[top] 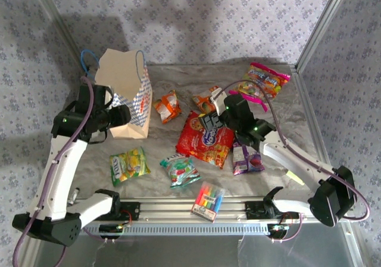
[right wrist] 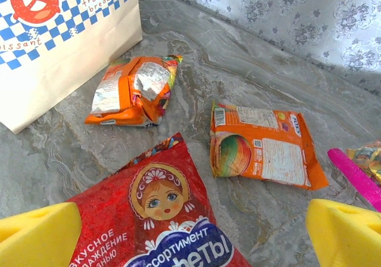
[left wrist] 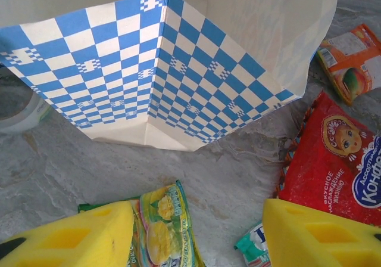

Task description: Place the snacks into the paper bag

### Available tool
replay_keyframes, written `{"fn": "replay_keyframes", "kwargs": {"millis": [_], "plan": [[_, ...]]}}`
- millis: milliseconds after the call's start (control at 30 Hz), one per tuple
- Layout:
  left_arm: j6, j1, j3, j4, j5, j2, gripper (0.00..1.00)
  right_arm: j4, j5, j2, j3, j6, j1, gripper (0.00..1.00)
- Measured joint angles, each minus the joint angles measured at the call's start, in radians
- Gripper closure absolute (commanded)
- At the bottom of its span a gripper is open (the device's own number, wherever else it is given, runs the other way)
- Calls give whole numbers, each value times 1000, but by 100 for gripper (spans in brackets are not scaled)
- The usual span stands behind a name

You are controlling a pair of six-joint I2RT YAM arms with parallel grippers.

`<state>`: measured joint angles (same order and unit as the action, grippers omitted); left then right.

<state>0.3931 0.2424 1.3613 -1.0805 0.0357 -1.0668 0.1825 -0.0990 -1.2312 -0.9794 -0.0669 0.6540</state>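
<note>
The paper bag (top: 128,88) stands at the back left, and its blue-white checkered band (left wrist: 149,82) shows close up in the left wrist view. My left gripper (top: 121,115) is beside the bag's upper part, open, with nothing between its yellow fingers (left wrist: 65,237). A green-yellow packet (left wrist: 164,225) lies on the table below it. My right gripper (top: 209,124) hovers open over the large red cookie bag (right wrist: 149,219). Two orange packets (right wrist: 134,91) (right wrist: 265,148) lie beyond it. On the table lie a purple packet (top: 247,158), a green-red packet (top: 181,170) and a pink-edged candy bag (top: 265,81).
A clear pack of coloured markers (top: 208,200) lies near the front rail (top: 178,208). Patterned walls close in the table at the back and on both sides. Bare grey surface (left wrist: 226,177) lies between the paper bag and the red bag.
</note>
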Motion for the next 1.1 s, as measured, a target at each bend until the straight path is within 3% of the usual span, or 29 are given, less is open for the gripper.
{"fn": "replay_keyframes", "kwargs": {"millis": [100,500,833,967,1100], "plan": [[17,6,-118,2,-15,70,33,3,-18,-14,-11,11,39,2],[152,61,-396,-55,-73,229,32,18,-38,-34,-13,26,134,2],[255,135,-544,-34,-75,239,30,17,-45,-34,-6,26,147,1],[293,186,-580,-28,-56,191,22,15,-44,-34,-1,26,147,1],[347,246,-580,-22,-10,133,21,12,-44,-32,2,26,147,0]]}}
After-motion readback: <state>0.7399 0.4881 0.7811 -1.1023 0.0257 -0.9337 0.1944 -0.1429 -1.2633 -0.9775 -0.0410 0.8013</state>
